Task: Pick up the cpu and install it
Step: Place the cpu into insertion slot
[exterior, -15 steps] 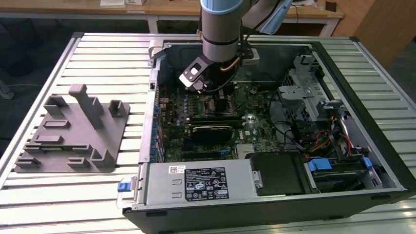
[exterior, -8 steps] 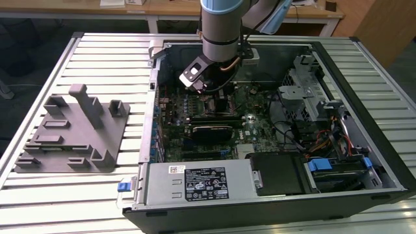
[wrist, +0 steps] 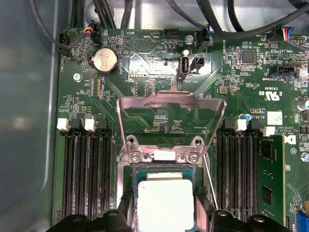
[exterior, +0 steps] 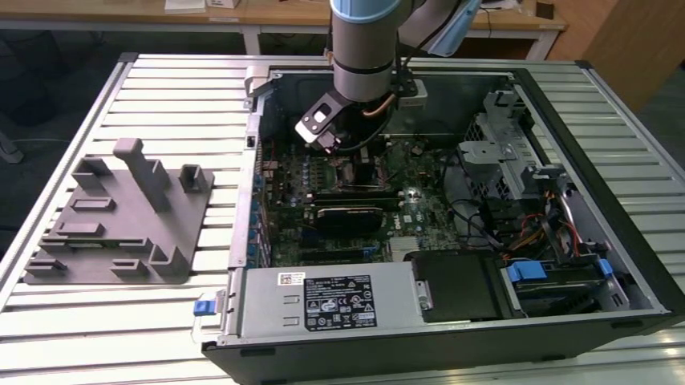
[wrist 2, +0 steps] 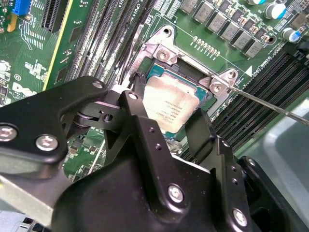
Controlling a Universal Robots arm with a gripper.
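Cpu [wrist: 165, 205] between down-pointing end effector's open fingers

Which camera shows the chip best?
The second wrist view: the chip sits close, mostly uncovered, between the claw's open fingers. The first wrist view cuts it off at the edge; in the exterior view the arm blocks it.

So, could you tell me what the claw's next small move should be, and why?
Probably close the fingers on the cpu's sides. The claw's fingers stand open at its two sides right over the open socket, the load plate is flipped up, and I cannot tell whether it is seated.
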